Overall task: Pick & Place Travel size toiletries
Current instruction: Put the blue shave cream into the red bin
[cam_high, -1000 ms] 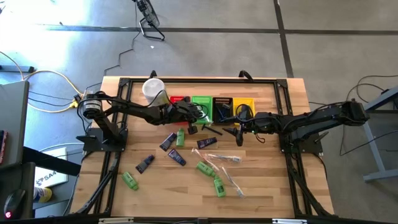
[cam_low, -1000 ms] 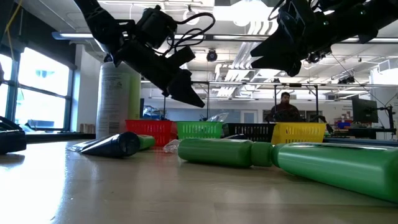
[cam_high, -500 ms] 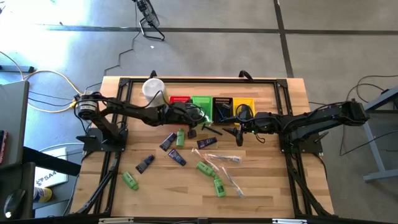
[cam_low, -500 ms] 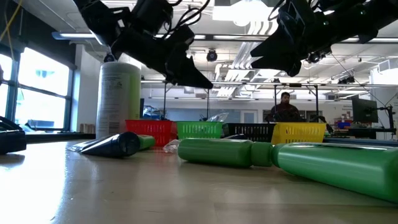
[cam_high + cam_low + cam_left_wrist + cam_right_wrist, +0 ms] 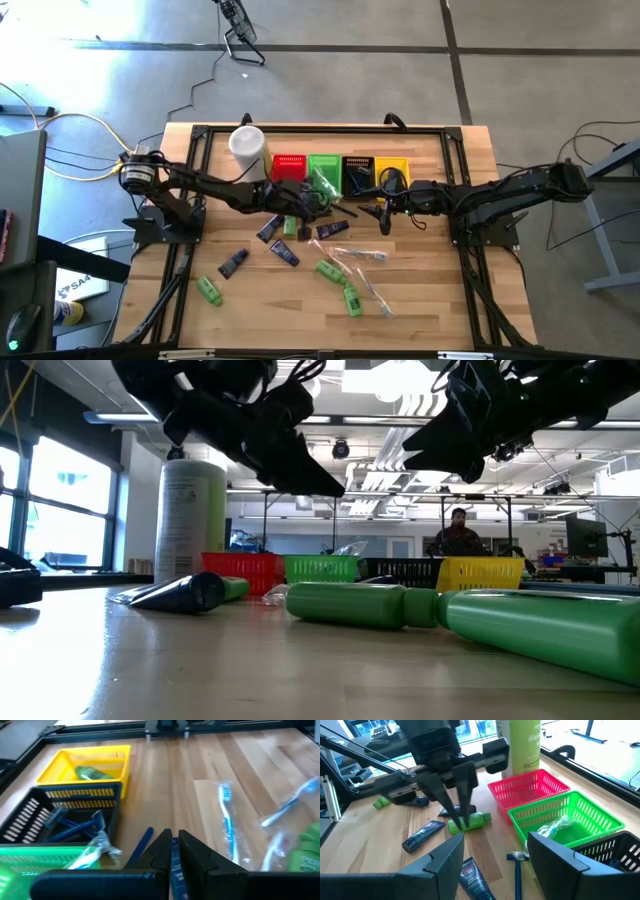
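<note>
The counter (image 5: 460, 290) is being seen as a wooden top inside a black frame. Two dark arms are reaching in from either side toward its middle. A tall white canister (image 5: 246, 147) is standing at the far left corner. Beside it, four baskets are lined up in a row: red (image 5: 289, 163), green (image 5: 325, 168), black (image 5: 357, 171) and yellow (image 5: 393, 168). In the left wrist view, blue razors (image 5: 75, 827) are lying in the black basket, a green bottle (image 5: 92, 772) in the yellow basket and a wrapped piece (image 5: 95, 852) on the green basket's rim.

The left pincer (image 5: 303, 207) is being held just in front of the green basket, above a green bottle (image 5: 468, 821) lying on the counter; its fingers (image 5: 197, 855) are standing nearly shut with nothing between them. The right pincer (image 5: 384, 214) is hanging in front of the yellow basket, fingers (image 5: 442, 862) set wide and holding nothing.

The remaining toiletries are lying scattered on the counter in front of the baskets: green bottles (image 5: 348, 297), dark tubes (image 5: 233, 262), wrapped toothbrushes (image 5: 226, 817) and one blue razor (image 5: 517, 865) just in front of the green basket.

A person (image 5: 459, 532) is being seen in the room behind the counter.
</note>
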### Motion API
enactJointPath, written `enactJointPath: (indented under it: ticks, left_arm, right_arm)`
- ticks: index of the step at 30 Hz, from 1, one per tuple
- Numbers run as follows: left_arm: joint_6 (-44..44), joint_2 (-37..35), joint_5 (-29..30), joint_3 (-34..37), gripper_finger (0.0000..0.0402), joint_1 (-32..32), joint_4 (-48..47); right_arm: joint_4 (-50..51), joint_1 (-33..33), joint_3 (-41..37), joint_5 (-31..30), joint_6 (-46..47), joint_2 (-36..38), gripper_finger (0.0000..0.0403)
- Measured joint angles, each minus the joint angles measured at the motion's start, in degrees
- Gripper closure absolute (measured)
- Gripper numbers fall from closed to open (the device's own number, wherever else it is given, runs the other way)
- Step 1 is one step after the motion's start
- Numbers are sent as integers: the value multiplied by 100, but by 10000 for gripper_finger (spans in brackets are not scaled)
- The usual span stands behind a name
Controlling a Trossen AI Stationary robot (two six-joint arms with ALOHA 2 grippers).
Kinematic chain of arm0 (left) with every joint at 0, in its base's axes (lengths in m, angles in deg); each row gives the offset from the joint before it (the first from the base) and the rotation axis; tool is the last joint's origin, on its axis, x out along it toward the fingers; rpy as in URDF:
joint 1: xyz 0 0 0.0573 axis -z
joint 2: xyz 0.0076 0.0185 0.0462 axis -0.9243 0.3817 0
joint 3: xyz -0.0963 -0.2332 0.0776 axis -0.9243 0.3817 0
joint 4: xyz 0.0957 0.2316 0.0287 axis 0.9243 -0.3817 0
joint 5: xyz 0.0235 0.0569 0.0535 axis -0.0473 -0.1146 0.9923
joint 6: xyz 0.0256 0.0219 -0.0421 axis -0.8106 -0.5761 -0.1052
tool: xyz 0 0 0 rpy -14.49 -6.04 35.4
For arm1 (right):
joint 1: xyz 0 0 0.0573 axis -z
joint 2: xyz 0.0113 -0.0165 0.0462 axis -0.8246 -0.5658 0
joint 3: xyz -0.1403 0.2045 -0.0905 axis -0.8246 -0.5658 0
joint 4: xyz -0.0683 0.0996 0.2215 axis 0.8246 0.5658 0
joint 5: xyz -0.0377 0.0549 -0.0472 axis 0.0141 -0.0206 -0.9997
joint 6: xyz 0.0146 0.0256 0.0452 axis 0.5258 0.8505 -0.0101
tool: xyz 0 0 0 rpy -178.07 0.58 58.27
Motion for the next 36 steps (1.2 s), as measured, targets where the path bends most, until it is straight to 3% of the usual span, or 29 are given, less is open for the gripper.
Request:
enactJointPath:
  ticks: [10,20,36]
  left_arm:
    - [12,0,3,0,376,68,-21]
    - [16,0,6,0,376,68,-21]
    - [456,4,8,0,376,68,39]
  right_arm:
    - [-4,-374,-1,288,-573,257,210]
    - [746,-579,-1,341,-1268,752,390]
    - [1738,-1344,-1,-201,-1286,1875,401]
